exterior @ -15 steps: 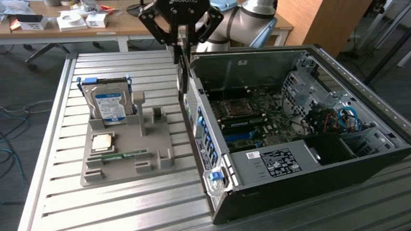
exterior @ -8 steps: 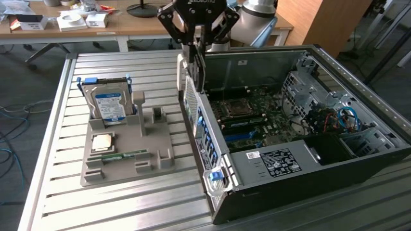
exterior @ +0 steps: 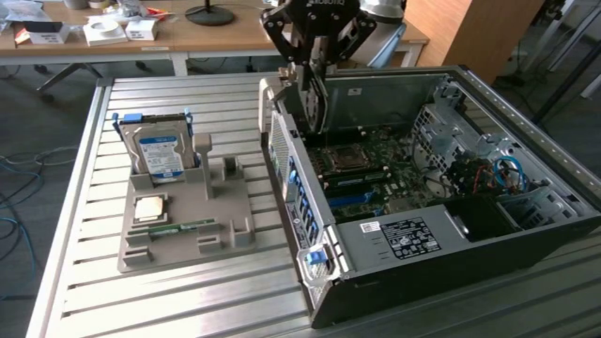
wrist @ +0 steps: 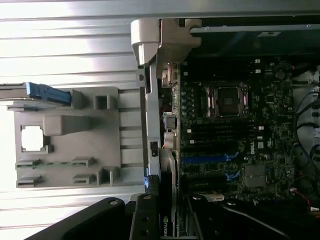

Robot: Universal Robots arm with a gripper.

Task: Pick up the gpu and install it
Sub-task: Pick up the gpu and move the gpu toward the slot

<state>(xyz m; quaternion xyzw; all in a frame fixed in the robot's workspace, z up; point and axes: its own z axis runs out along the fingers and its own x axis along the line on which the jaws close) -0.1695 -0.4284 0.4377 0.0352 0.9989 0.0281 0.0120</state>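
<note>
1. An office room is showing behind, with a wooden desk carrying small boxes. In front, a slatted aluminium table is bearing the work.
2. An open dark computer case is lying on its side on the table, with its green motherboard facing up.
3. A grey moulded parts tray is sitting beside the case, on the exterior view's left. It is holding a boxy silver hard drive with a blue-white label upright, a square processor chip and a narrow green memory stick.
4. The black linkage pincer is hanging over the case by its rear wall and clamping the gpu, a thin flat dark circuit card, which is pointing edge-down.
5. In the wrist view the pincer is gripping the gpu at its upper edge, with the motherboard spread out below.
6. Step in hand, as I judge it: the pick-up is done and the card is being carried over the board. It is looking clear of the blue expansion slots, not yet seated.
7. Seating is calling for the card's lower edge to be lined along a slot, the card kept upright, and a straight descent with no snag on the rear wall.
</note>
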